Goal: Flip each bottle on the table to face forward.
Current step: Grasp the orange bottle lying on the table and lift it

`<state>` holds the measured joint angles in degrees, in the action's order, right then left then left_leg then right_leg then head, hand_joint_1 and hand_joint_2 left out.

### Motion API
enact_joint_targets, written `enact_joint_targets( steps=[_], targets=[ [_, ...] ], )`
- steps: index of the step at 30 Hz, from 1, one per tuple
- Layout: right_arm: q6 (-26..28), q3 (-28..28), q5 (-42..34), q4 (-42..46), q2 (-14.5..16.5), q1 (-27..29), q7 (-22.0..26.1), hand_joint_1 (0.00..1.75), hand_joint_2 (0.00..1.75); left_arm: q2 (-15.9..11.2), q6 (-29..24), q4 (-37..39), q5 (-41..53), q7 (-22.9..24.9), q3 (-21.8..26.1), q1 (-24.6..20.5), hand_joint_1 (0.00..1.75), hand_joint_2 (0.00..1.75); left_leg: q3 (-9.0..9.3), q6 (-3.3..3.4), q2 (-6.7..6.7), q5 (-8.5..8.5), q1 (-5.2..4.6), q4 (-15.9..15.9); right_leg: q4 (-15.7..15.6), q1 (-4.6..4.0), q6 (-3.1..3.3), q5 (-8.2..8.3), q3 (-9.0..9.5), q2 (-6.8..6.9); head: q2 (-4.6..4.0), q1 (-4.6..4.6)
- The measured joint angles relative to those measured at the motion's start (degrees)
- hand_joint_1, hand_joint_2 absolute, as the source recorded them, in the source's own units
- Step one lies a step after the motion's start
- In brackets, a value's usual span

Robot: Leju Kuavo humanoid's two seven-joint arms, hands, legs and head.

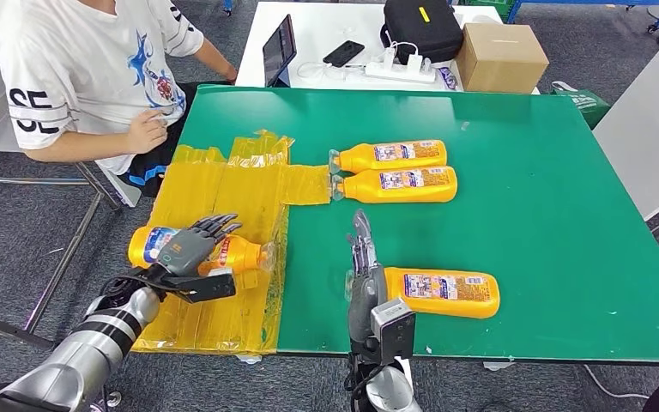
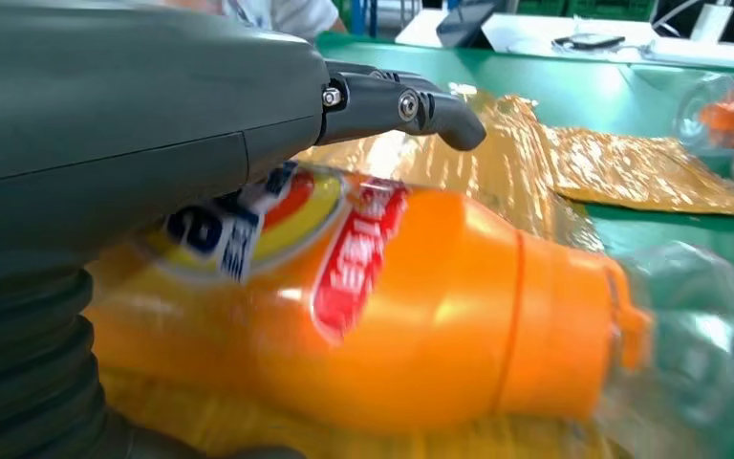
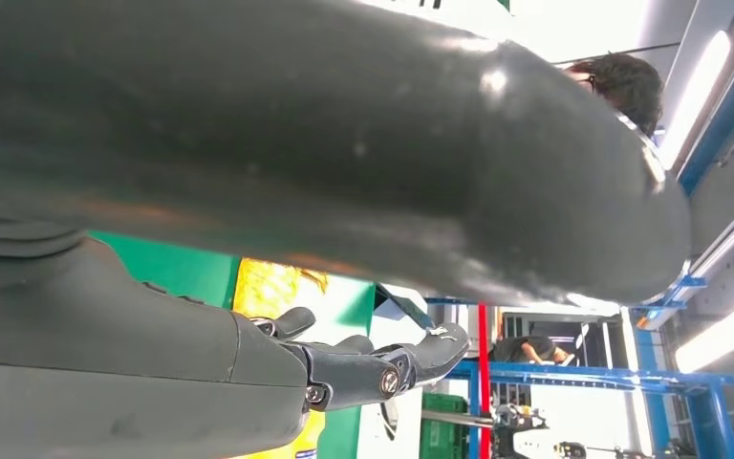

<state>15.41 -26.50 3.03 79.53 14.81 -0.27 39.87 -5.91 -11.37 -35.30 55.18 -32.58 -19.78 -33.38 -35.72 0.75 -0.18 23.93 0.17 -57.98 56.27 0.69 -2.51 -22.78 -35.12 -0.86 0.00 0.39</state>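
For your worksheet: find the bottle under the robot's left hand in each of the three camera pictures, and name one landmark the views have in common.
Head view: the bottle lies on the yellow sheet at lower left, under the left hand.
Left wrist view: bottle across the centre, clear cap to the right.
Right wrist view: not in it.
Shared landmark: the green table, also at and.

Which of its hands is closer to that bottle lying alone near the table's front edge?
The right hand, just beside the lone bottle at its cap end. The left hand is over another bottle farther off.
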Motion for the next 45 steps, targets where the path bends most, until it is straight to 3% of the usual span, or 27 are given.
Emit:
enact_joint_targets(
  steps=[8, 16, 19, 23, 26, 28, 30, 32, 37, 41, 45],
  targets=[
    [0.0, 0.4, 0.0, -0.5, 0.2, 0.0, 0.0, 0.0, 0.0, 0.4, 5.1, -0.2, -5.4, -1.4, 0.8, 0.1, 0.0, 0.0, 0.01, 0.0, -0.01, 0.0, 0.0, 0.0, 0.0, 0.0, 0.0, 0.0, 0.02, 0.01, 0.0, 0.0],
    [-0.1, 0.9, 0.0, -1.6, 0.4, -0.1, 0.0, 0.0, 0.0, 1.4, 21.7, -5.1, -23.6, -2.4, 6.2, 2.2, 0.0, 0.0, 0.01, -0.03, 0.0, -0.02, 0.01, 0.0, 0.0, -0.01, 0.0, 0.0, 0.01, 0.01, 0.0, 0.0],
    [-0.5, 1.0, 0.0, -2.0, 0.4, -0.2, 0.0, 0.0, 0.0, 2.0, 23.8, -7.8, -29.0, -2.6, 8.1, 3.8, 0.0, 0.0, 0.0, -0.03, 0.0, -0.02, 0.01, 0.0, 0.0, -0.01, 0.0, 0.0, 0.0, 0.01, 0.0, 0.01],
    [-0.9, 1.2, 0.2, -2.6, 0.5, -0.3, -0.1, 0.0, 0.0, 4.2, 21.1, -13.1, -36.9, -2.4, 11.8, 5.9, 0.0, 0.0, -0.01, -0.03, -0.02, -0.02, 0.0, 0.0, 0.0, -0.01, 0.0, 0.0, 0.0, 0.02, 0.0, -0.01],
    [-0.7, 1.1, 0.5, -3.1, 0.5, -0.5, -0.3, 0.0, 0.0, 6.5, 13.2, -17.3, -38.7, -3.0, 14.5, 6.8, 0.0, 0.0, -0.04, -0.03, -0.05, -0.02, 0.0, 0.0, 0.0, -0.01, 0.0, 0.0, 0.0, 0.06, 0.0, 0.0],
    [0.0, 0.9, 1.2, -3.5, 0.5, -0.6, -0.6, 0.0, 0.0, 8.4, 4.7, -19.9, -38.9, -4.6, 16.3, 7.1, 0.0, 0.0, -0.04, -0.03, -0.05, -0.02, 0.0, 0.0, 0.0, -0.01, 0.0, 0.0, 0.0, 0.07, 0.0, 0.0],
    [1.5, 0.5, 3.2, -3.9, 0.4, -0.8, -1.0, 0.0, 0.87, 10.4, -4.4, -22.7, -38.7, -6.5, 18.1, 7.4, 0.0, 0.87, -0.03, -0.03, -0.05, -0.02, 0.0, 0.0, 0.0, -0.01, 0.0, 0.0, -0.01, 0.08, 0.0, 0.0],
    [4.1, 0.0, 6.9, -4.0, 0.1, -1.0, -1.5, 0.0, 1.75, 12.1, -9.3, -25.4, -38.4, -7.2, 19.1, 7.9, 0.0, 1.75, -0.03, -0.03, -0.07, -0.02, 0.0, 0.0, 0.0, -0.01, 0.0, 0.0, 0.0, 0.1, 0.0, -0.02],
    [8.9, 1.3, 20.7, 0.3, -3.9, 0.1, -9.8, 0.0, 1.75, 15.5, -11.2, -31.7, -39.2, -6.4, 18.6, 14.0, 0.0, 1.75, -0.03, 0.01, -0.06, 0.02, -0.05, 0.0, -0.1, 0.04, -0.02, -0.01, 0.0, 0.1, 0.0, -0.02],
    [4.9, 6.0, 28.1, 5.4, -9.1, 1.7, -17.1, 0.0, 1.75, 16.8, -11.4, -34.5, -41.4, -6.1, 18.1, 20.5, 0.0, 1.75, -0.06, 0.09, -0.06, 0.09, -0.1, 0.0, -0.1, 0.09, -0.09, -0.06, 0.0, 0.1, 0.0, -0.03],
    [3.0, 9.2, 29.7, 8.7, -12.4, 2.7, -19.0, 0.0, 1.75, 17.4, -11.2, -35.8, -42.1, -6.3, 18.1, 24.3, 0.0, 1.75, -0.08, 0.1, -0.08, 0.09, -0.1, 0.0, -0.1, 0.08, -0.18, -0.09, 0.0, 0.1, 0.0, -0.02]
  ],
)
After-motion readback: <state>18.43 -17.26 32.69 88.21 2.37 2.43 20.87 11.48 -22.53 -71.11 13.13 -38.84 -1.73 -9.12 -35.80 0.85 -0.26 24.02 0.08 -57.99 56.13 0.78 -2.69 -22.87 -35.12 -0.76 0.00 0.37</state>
